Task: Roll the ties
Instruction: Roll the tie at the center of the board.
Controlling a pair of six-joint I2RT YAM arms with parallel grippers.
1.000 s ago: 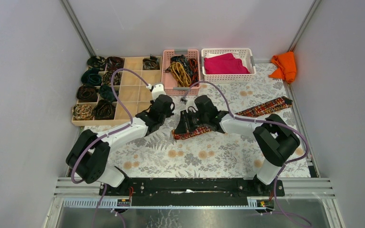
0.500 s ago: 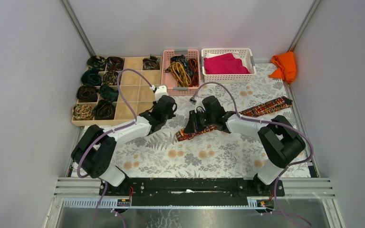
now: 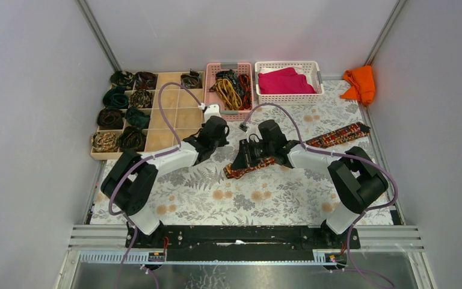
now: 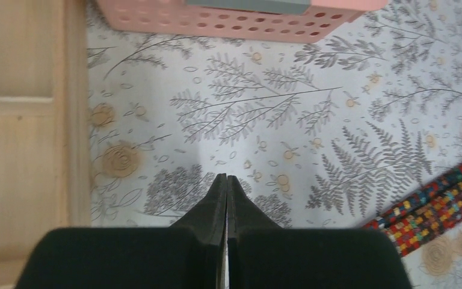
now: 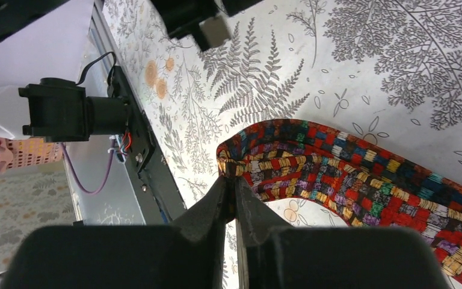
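A red-orange-and-dark patterned tie lies stretched across the floral table from the right toward the middle. My right gripper is shut on its folded wide end and holds that end lifted off the table; in the top view the gripper is at the table's middle. My left gripper is shut and empty, over bare table left of the tie; in the top view it is near the pink basket. Rolled ties fill compartments of the wooden tray.
A wooden compartment tray stands at the back left. A pink basket of loose ties and a white basket with magenta cloth stand at the back. An orange cloth lies at the back right corner.
My right gripper has moved a little right and back with the tie's end, drawing the fold along. My left arm has moved a little right.
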